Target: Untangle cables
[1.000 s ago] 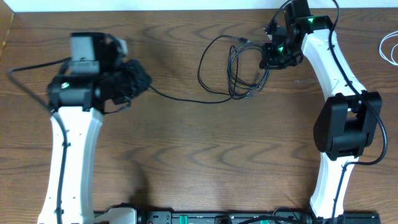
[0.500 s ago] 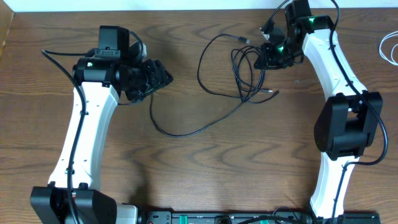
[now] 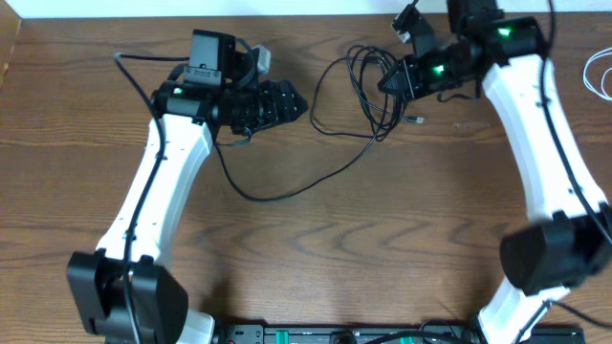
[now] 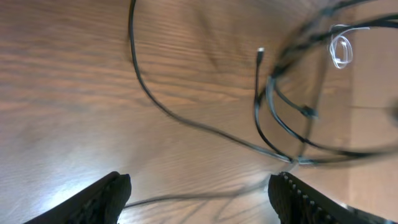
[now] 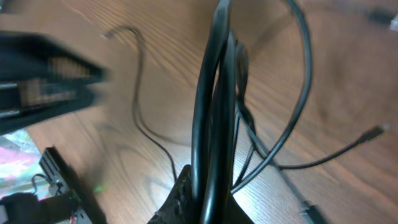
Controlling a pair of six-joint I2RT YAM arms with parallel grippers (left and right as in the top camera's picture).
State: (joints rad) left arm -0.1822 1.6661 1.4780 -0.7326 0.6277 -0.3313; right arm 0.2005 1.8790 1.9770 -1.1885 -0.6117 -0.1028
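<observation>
A tangle of thin black cables [image 3: 366, 88] lies at the back of the wooden table. One long strand [image 3: 277, 196] runs from it in a slack curve toward the left arm. My right gripper [image 3: 390, 84] is shut on a bundle of the black loops [image 5: 211, 124], lifting them at the tangle's right side; the pinch sits at the bottom of the right wrist view [image 5: 210, 194]. My left gripper [image 3: 295, 103] hovers just left of the tangle, open, with nothing between its fingers [image 4: 109, 199]. A strand on the wood [image 4: 186, 121] and the tangle's loops lie ahead of it.
A white cable [image 3: 599, 75] is coiled at the table's right edge and also shows far off [image 4: 341, 51]. The table's back edge runs close behind the tangle. Black equipment [image 3: 335, 334] lines the front edge between the arm bases.
My left gripper has opened and let go of the long strand, then swung right toward the tangle. The strand, taut before, now lies slack. My right gripper has shifted slightly left and back with the loops.
</observation>
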